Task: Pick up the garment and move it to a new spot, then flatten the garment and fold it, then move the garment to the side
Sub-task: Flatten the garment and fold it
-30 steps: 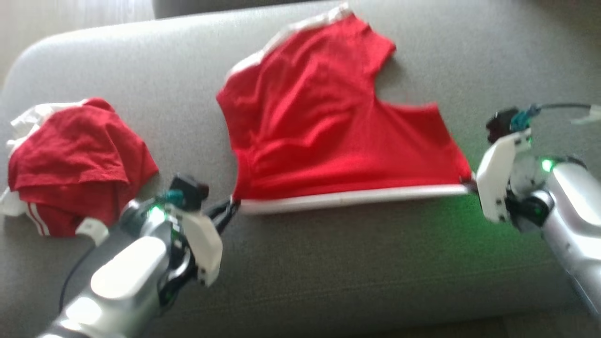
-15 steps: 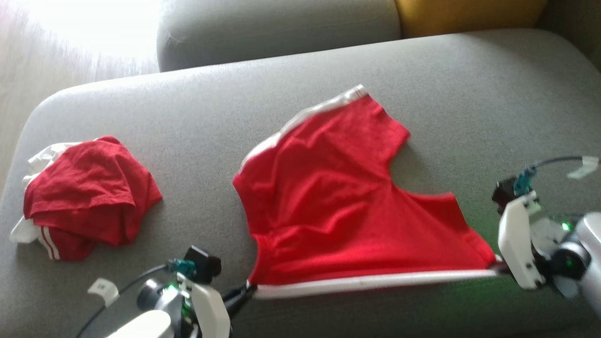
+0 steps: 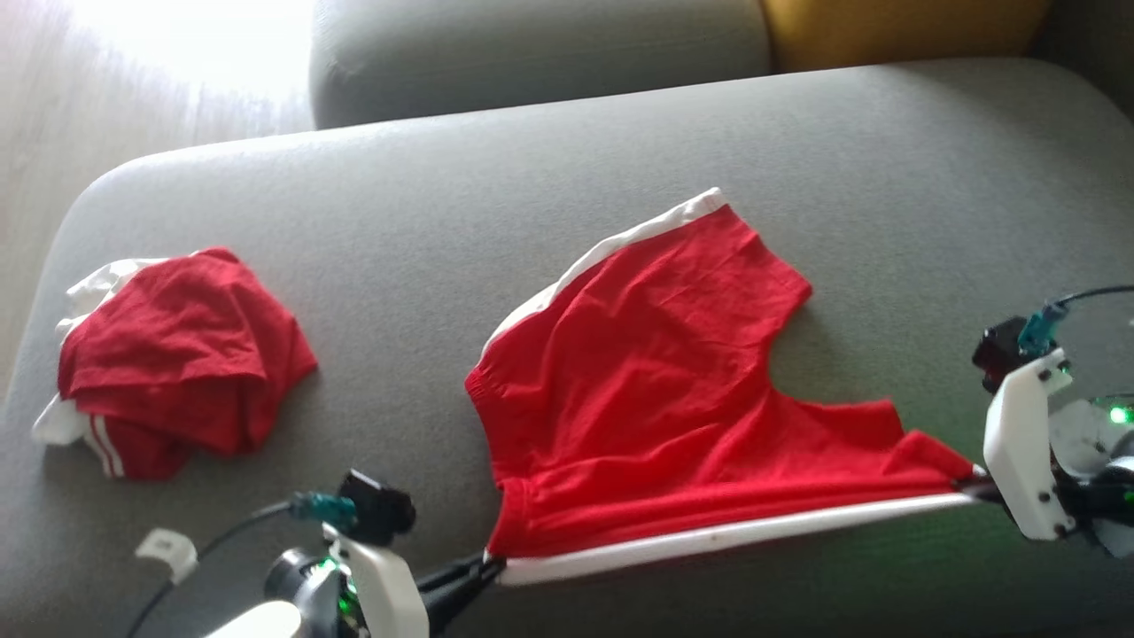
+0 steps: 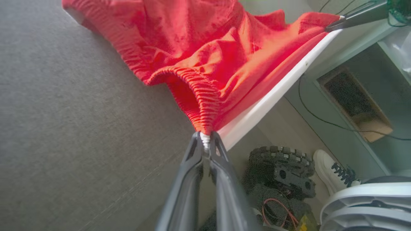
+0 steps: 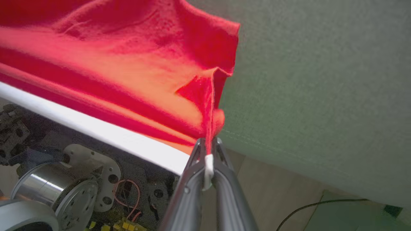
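Red garment [image 3: 656, 390], centre frame: left gripper [image 3: 490, 564] and right gripper [image 3: 964, 486] each pinched tight on a hem corner; advise even tension, lay flat.

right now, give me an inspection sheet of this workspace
surface: grey sofa seat
job's things: red shorts, white stripe edge stretched taut between both end effectors, far part lying on the seat
clutter: crumpled red garment at left
end effectors: left end effector and right end effector shut on the stripe's two ends
cables: wrist cable; floor cable
surroundings: yellow cushion, white shoe, wood floor
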{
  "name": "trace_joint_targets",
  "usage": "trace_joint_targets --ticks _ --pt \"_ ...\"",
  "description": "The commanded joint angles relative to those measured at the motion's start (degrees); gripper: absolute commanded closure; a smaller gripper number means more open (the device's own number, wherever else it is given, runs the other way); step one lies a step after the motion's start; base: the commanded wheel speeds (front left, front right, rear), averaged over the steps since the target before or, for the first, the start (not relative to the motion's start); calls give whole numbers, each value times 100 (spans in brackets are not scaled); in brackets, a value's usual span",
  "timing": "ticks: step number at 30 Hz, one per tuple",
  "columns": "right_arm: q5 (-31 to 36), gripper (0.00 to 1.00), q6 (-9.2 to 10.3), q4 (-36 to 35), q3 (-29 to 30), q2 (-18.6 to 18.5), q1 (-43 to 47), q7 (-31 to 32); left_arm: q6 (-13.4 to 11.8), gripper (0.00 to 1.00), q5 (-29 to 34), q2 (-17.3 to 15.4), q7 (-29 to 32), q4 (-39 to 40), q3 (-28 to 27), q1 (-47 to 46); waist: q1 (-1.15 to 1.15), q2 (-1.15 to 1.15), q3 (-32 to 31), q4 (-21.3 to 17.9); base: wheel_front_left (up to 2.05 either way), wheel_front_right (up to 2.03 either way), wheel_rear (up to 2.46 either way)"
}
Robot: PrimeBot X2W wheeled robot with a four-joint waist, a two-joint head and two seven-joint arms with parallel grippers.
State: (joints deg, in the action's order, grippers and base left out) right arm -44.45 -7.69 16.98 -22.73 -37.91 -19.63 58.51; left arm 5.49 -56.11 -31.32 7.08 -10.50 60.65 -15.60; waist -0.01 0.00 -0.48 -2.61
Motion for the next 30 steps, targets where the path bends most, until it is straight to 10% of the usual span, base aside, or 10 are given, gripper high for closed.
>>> trace_joint_targets --ticks 1,30 --pt "170 100 20 -158 202 -186 -131 9 -94 100 -90 -375 33 102 -365 -334 1 0 48 84 0 0 0" --pt "1526 100 20 776 712 732 -2901 -1362 39 100 -700 564 330 98 -1056 -2141 1 0 1795 1234 0 0 0"
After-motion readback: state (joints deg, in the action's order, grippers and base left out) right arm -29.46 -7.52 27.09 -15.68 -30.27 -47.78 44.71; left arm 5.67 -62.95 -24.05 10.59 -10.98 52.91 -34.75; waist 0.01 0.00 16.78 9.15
